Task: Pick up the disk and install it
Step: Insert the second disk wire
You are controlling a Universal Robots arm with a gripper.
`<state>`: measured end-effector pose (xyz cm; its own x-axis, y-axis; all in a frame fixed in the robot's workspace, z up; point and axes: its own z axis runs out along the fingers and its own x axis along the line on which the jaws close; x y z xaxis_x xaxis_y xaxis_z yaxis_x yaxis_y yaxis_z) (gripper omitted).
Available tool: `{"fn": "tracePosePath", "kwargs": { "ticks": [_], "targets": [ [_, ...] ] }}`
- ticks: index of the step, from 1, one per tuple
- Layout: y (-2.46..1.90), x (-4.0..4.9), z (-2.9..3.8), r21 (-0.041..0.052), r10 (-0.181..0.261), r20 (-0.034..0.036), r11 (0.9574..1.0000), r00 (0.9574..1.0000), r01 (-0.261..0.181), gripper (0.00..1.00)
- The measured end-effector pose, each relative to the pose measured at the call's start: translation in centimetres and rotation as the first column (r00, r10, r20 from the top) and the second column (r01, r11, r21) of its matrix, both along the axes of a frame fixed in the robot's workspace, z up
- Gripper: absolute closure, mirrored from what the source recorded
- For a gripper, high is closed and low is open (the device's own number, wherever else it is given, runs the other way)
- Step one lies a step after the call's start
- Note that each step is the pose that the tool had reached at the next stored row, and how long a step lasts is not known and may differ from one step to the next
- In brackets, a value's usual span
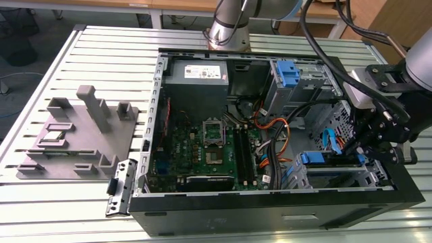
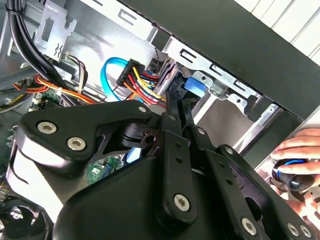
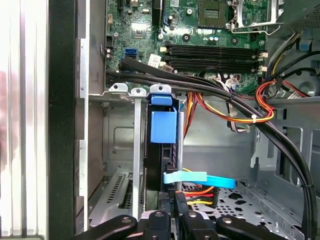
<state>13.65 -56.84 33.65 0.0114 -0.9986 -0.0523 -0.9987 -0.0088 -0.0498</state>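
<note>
The disk [image 1: 325,162] stands on edge in the drive bay at the near corner of the open computer case [image 1: 270,217], on the exterior view's right. Its blue rail tab [image 3: 163,125] points toward the motherboard. In the second wrist view the blue rail of the disk [image 2: 193,88] shows just past the fingertips. My gripper [image 1: 359,150] reaches into the bay from the case's right wall. In both wrist views its black fingers [image 2: 171,115] come together on the disk's dark rear edge [image 3: 168,165], with the gripper [image 3: 173,199] shut on it.
A light blue data cable [image 3: 200,178] and a red-yellow power bundle [image 3: 197,192] lie beside the disk. Thick black cables [image 3: 260,125] cross above the bay. A blue latch [image 1: 287,74] and a grey stickered metal box [image 1: 196,75] sit at the case's back. A hand [image 2: 295,150] holds a dark object outside the case.
</note>
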Motion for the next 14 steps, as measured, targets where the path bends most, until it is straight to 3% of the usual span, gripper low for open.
{"fn": "tracePosePath", "kwargs": {
  "ticks": [14],
  "targets": [
    [-0.02,-0.15,-0.11,-0.0002,0.0,0.0,1.0,1.0,0.0,0.84]
  ]
}}
